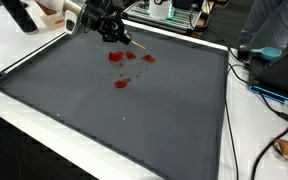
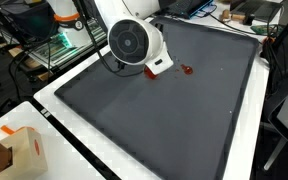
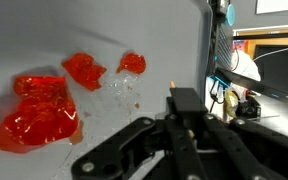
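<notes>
A white table [image 1: 14, 45] fills most of the room in front of me, and nearly all of its top is covered by a big dark grey mat [image 1: 134, 110] with a raised edge, seen in both exterior views [image 2: 174, 120]. The white robot arm [image 2: 134, 42] leans in over the far part of the mat, and its round joint cover faces the camera and hides the hand from that side. A small cardboard box [image 2: 24, 150] sits off the mat at the table's corner. It has an orange mark on it, too small to read, and I can make out no other writing anywhere.

On the mat, a loose scatter of glossy red pieces [image 1: 124, 62] lies just below the arm. In an exterior view a few red bits peek out beside the arm. The wrist view shows them closer:
- the biggest red lump [image 3: 39, 110], crumpled and shiny, at the left
- a mid-sized red piece [image 3: 84, 70] near it
- a small red piece [image 3: 132, 64] further right
- a few clear flecks [image 3: 119, 88] between the red pieces and the hand

The black gripper [image 3: 179, 100] hangs just above the mat, close beside the red scatter but not touching it [image 1: 112, 32]. Its fingers are pressed together on a thin stick [image 3: 171, 86], whose pale tip pokes out past them. From outside, the stick [image 1: 136, 43] slants down toward the mat, ending near the uppermost red pieces.
</notes>
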You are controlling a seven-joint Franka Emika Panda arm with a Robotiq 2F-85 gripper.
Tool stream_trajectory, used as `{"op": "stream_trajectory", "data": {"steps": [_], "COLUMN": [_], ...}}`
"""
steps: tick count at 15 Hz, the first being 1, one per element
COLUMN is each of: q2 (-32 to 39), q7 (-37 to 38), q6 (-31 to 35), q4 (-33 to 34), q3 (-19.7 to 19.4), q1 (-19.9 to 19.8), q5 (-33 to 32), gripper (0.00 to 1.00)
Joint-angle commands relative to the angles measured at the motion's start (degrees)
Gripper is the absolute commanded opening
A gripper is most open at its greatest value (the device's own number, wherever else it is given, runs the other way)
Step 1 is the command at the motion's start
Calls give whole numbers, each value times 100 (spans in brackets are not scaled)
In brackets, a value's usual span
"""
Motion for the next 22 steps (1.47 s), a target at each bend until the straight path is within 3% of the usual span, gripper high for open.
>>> {"op": "stream_trajectory", "data": {"steps": [1, 12, 22], "q2": [145, 254, 131], "q7": [-55, -37, 206], "q6": [306, 942, 780], "q4": [-31, -96, -68], "q3": [81, 146, 82], "q1": [-39, -71, -111], "q5": [187, 407, 269], "gripper": [3, 3, 3]}}
